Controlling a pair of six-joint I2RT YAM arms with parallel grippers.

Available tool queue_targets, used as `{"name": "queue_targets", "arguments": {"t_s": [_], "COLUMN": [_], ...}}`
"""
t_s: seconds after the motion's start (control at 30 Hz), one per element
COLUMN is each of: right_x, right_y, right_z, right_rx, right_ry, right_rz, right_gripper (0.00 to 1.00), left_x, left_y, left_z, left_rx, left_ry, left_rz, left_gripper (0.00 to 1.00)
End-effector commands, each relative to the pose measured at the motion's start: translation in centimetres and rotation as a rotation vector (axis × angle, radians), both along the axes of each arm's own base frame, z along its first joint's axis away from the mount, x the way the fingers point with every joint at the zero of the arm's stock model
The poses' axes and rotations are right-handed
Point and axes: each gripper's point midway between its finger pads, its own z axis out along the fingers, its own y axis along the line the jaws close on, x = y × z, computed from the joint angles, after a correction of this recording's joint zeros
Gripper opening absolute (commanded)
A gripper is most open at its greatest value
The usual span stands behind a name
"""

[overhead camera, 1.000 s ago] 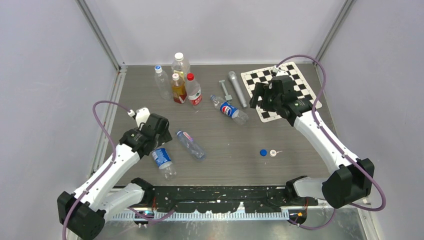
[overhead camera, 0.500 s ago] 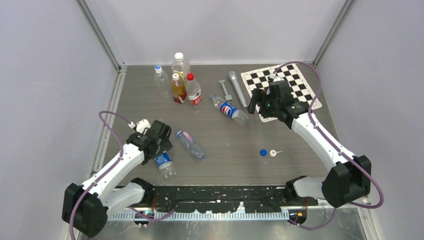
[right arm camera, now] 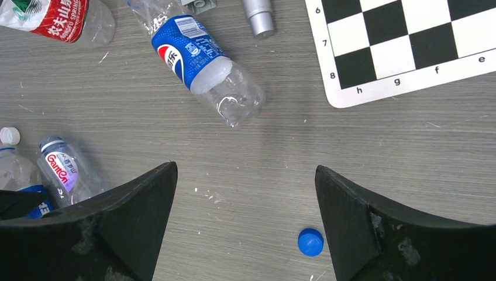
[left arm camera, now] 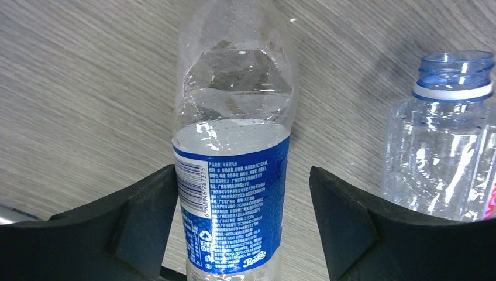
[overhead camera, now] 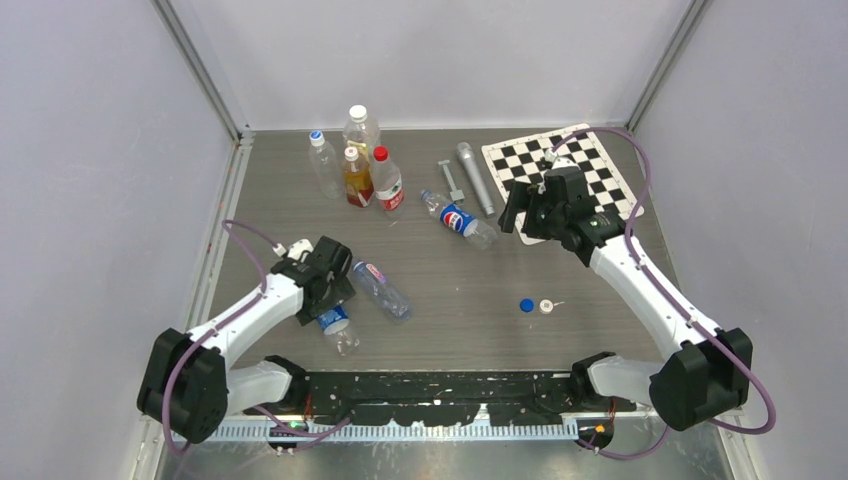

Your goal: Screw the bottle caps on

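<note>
A blue-labelled bottle [overhead camera: 336, 324] lies near the front left. My left gripper [overhead camera: 328, 292] is open and straddles it; in the left wrist view the bottle [left arm camera: 234, 175] lies between the fingers [left arm camera: 146, 216], with a gap on the right side. A nearly plain bottle [overhead camera: 381, 290] lies beside it, its neck uncapped [left arm camera: 456, 64]. The Pepsi bottle [overhead camera: 458, 219] lies further back. My right gripper [overhead camera: 514, 208] is open and empty, high above the table [right arm camera: 245, 167]. A blue cap [overhead camera: 526, 305] and a white cap [overhead camera: 546, 306] lie at the front right. Another white cap [right arm camera: 9, 136] shows at the right wrist view's left edge.
Several capped bottles stand at the back, among them an amber-liquid one [overhead camera: 357, 176] and a red-capped one [overhead camera: 387, 181]. A chessboard mat [overhead camera: 570, 175] lies at the back right. A grey cylinder [overhead camera: 474, 176] and a small grey tool [overhead camera: 450, 181] lie beside it.
My left gripper has moved right and toward the near edge, settling over the blue-labelled bottle, which shifted slightly. My right gripper has drifted a little; both grippers stay open.
</note>
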Motion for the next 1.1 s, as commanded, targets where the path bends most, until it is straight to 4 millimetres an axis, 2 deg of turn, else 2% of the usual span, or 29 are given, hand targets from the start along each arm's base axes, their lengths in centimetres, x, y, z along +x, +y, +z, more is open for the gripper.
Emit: {"name": "queue_targets", "arguments": {"t_s": [0.0,0.2,0.37,0.53,0.67,0.8,0.93,1.07], "right_x": [-0.3,-0.5,-0.5,-1.5,-2.5,-3.7,-4.8,-6.6], "right_y": [-0.6,-0.7,-0.3,-0.6,-0.4,0.0,-0.2,-0.3], "right_z": [0.6,0.5,0.7,0.6,0.7,0.9,0.8,0.1], "right_rx": [-0.006,-0.007,0.001,-0.030,-0.025,-0.001,0.012,0.011], "right_ry": [-0.022,-0.016,-0.006,0.057,0.129,0.187,0.222,0.323], "right_rz": [-0.018,-0.018,-0.005,0.014,0.022,0.040,0.017,0.018], "right_gripper": [0.93,0.94,0.94,0.94,0.99,1.00,1.00,1.00], "left_x": [1.3,1.6,2.0,3.0,3.9,4.5,4.7,4.4], "left_y": [-1.1,-1.2,-0.5,0.4,0.7,0.5,-0.5,-2.6], "left_z": [-0.1,0.1,2.3,6.7,11.5,16.1,19.2,21.5], "left_rx": [-0.060,-0.063,-0.027,0.010,0.029,0.068,0.133,0.160], "left_ry": [-0.043,-0.058,-0.118,-0.287,-0.508,-0.734,-0.886,-1.016], "left_rz": [0.009,0.003,-0.039,-0.139,-0.243,-0.370,-0.549,-0.748], "left_gripper": [0.81,0.66,0.53,0.44,0.41,0.41,0.40,0.41]}}
